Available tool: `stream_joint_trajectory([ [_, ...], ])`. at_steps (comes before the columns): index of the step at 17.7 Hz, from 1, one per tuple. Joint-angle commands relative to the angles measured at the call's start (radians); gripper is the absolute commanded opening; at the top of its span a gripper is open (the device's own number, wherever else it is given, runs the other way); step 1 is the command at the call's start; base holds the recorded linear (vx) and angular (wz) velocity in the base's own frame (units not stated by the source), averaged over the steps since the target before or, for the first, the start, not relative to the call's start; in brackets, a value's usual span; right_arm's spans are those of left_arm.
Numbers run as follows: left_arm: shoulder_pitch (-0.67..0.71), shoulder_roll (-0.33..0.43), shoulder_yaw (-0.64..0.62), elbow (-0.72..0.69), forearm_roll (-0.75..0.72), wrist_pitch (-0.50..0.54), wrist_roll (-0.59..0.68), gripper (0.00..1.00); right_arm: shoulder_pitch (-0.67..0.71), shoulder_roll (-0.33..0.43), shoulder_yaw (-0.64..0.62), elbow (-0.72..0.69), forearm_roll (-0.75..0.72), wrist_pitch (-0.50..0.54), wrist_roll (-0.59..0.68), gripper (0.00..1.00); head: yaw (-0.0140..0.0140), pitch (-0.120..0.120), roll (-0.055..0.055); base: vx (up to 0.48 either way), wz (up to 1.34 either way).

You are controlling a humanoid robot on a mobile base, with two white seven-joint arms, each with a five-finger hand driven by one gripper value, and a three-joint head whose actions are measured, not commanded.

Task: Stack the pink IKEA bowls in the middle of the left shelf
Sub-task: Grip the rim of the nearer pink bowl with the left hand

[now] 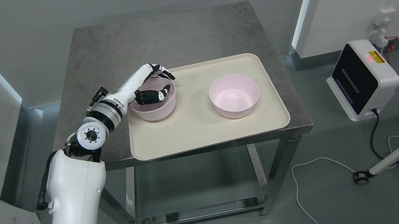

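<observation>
The left hand (153,83), white with black fingertips, is seen at the near pink plastic bowl (154,103), and its arm comes in from the lower left. The bowl's back rim is pinched: the thumb (151,95) is tucked inside the bowl and the other fingers (162,71) are curled over the outside of the rim. So the hand is closed on this bowl. The bowl sits at the left end of a flat cream plastic tray (202,127), close to the tray's left edge. A second pink plastic bowl (234,95) is found to the right of the hand, well apart from the held one, with bare tray between them. The tray lies on a grey metal table (126,44). Beyond the fingers, the table top is bare up to its far edge. More bare tray is seen nearer than the hand, down to the front lip.
</observation>
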State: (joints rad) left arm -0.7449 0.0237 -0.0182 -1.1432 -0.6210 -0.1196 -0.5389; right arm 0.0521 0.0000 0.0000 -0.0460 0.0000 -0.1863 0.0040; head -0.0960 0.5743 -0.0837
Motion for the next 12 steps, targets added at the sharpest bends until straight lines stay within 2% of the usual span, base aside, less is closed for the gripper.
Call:
stream_joint_trajectory([
  [1, -0.005, 0.012, 0.020, 0.056, -0.008, -0.029, -0.001, 0.05, 0.000, -0.017, -0.011, 0.000, 0.008, 0.001, -0.001, 1.00, 0.0000, 0.000, 0.000, 0.000, 0.00],
  [3, -0.019, 0.004, 0.043, 0.053, -0.006, -0.031, -0.003, 0.01, 0.000, -0.017, -0.009, 0.000, 0.008, 0.001, -0.001, 1.00, 0.0000, 0.000, 0.000, 0.000, 0.00],
  [12, -0.114, -0.006, 0.073, 0.039, 0.003, -0.023, -0.012, 0.00, 0.000, -0.017, -0.009, 0.000, 0.008, 0.001, -0.001, 1.00, 0.0000, 0.000, 0.000, 0.000, 0.00],
])
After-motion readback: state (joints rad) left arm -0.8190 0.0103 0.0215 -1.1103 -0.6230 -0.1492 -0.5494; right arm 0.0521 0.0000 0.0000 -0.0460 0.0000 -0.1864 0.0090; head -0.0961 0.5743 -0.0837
